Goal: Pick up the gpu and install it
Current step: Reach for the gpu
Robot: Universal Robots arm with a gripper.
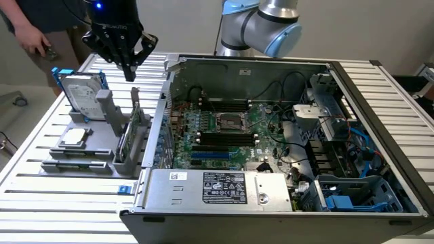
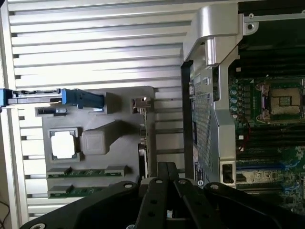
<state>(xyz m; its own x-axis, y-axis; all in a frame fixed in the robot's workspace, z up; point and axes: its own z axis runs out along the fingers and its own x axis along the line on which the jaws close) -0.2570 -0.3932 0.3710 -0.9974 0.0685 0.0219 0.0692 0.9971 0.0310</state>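
The gpu (image 1: pixel 129 133) stands on its edge in a slot of the grey holder (image 1: pixel 81 165), its silver end bracket pointing up. In the wrist view the gpu (image 2: pixel 142 143) is a thin dark strip along the holder's (image 2: pixel 95 114) side nearest the computer case. My gripper (image 1: pixel 129 75) hangs a short way above the card's far end. Its black fingers are shut together with nothing between them. In the wrist view my gripper (image 2: pixel 166 168) points down just past the card's edge.
The holder also carries a silver hard drive in a blue frame (image 1: pixel 83 94), a square processor chip (image 1: pixel 74 136) and memory sticks (image 2: pixel 86 171). The open computer case (image 1: pixel 379 117) with its motherboard (image 1: pixel 224 132) lies at the exterior view's right. A person's hand (image 1: pixel 34 40) is at the back left.
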